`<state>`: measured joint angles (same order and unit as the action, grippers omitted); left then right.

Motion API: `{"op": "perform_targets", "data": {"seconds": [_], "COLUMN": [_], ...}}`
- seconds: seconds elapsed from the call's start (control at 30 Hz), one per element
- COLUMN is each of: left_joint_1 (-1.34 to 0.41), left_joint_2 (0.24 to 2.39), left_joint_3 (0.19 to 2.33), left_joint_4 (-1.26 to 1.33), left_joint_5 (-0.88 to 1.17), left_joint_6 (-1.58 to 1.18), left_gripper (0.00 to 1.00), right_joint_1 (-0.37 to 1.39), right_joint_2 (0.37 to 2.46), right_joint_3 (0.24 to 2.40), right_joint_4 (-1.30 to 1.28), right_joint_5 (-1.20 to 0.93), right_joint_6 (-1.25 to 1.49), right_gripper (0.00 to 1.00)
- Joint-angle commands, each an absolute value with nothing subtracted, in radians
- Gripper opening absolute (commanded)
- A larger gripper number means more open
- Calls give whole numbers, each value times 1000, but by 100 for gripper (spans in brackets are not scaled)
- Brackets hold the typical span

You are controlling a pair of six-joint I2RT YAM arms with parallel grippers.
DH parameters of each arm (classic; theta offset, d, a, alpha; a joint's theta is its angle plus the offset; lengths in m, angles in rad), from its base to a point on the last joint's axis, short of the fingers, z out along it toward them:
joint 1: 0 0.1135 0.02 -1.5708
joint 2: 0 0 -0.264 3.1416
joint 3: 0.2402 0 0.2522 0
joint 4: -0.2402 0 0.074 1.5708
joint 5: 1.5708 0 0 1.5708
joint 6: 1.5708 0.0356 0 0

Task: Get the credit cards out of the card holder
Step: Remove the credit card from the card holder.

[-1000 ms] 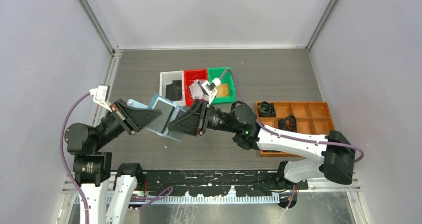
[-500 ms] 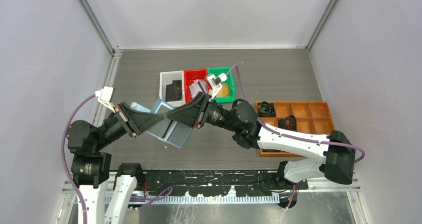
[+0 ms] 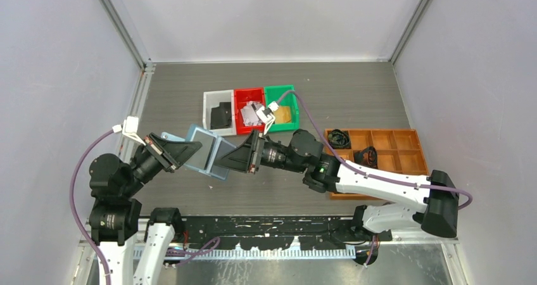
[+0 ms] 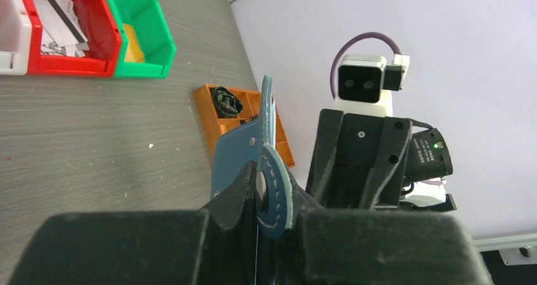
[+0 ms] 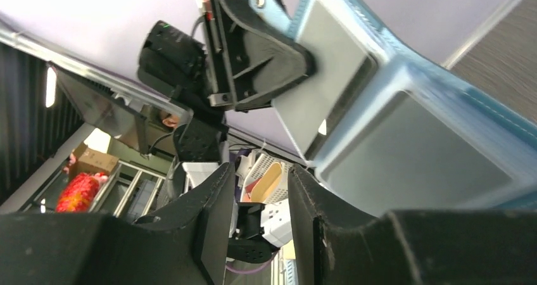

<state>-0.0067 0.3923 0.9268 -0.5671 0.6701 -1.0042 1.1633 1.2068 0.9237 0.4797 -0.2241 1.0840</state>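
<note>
The blue card holder (image 3: pixel 206 155) hangs open above the table between the two arms. My left gripper (image 3: pixel 183 151) is shut on its left edge beside the snap tab (image 4: pixel 275 193). In the right wrist view its pale inside (image 5: pixel 411 152) shows flat grey panels; I cannot tell whether these are cards. My right gripper (image 5: pixel 259 171) is open and holds nothing, one finger lying against the holder's right edge. Credit cards lie in the bins: a black one (image 3: pixel 221 114) in the white bin, silver ones (image 3: pixel 251 113) in the red bin, a gold one (image 3: pixel 283 114) in the green bin.
The white bin (image 3: pixel 208 111), red bin (image 3: pixel 237 107) and green bin (image 3: pixel 278 88) stand in a row behind the card holder. An orange divided tray (image 3: pixel 373 131) with coiled black cables (image 3: pixel 337 137) sits to the right, under the right forearm.
Both grippers and the card holder moved down a little over the last second. The left grip has stayed the same.
</note>
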Motion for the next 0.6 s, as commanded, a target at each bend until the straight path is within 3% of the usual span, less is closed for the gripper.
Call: {"op": "perform_targets", "data": {"seconds": [0.0,0.2,0.57], "left_joint_1": [-9,-9,-9], "left_joint_2": [363,341,337], "left_joint_3": [944,896,885], "left_joint_4": [-531,-330,-314], "left_joint_5": [651,861,834], "left_joint_6": [-1009,-1116,-1144], "left_gripper": [0,0,0], "right_joint_1": [1168,1151,1135], "right_joint_2": [1233,1289,1326], "right_joint_3": [986,986,956], "right_joint_4": [423,542,611], "right_joint_5": [-180,-220,-175], "right_joint_6": [1104,1159,1237], "right_gripper": [42,38,40]}}
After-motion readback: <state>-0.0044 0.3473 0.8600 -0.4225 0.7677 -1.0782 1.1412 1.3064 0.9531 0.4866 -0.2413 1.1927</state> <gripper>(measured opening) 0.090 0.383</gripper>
